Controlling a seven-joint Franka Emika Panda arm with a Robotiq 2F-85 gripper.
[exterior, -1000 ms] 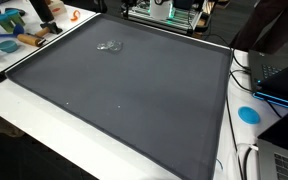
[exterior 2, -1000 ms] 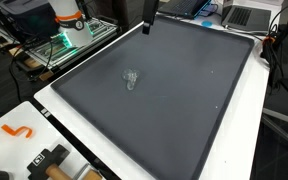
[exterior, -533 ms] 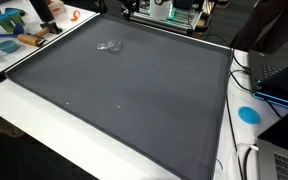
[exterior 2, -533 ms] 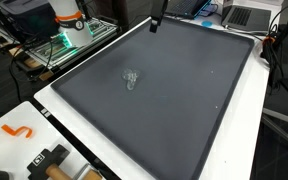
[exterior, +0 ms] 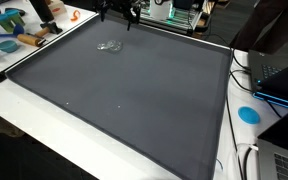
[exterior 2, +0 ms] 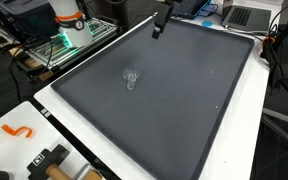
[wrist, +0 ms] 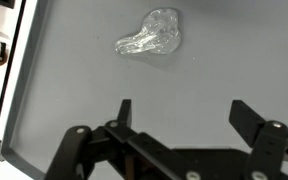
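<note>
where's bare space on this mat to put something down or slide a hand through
Most of the grey mat is bare: everything from the crumpled clear plastic to the near edge, and across to the side by the blue disc. The open tool hovers near the plastic at the far edge. Crowded: the white corner with hand tools and the laptop side.

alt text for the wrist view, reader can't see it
An open pincer hangs over a dark grey mat, nothing between its fingers. A crumpled piece of clear plastic lies on the mat just ahead of it, untouched.
</note>
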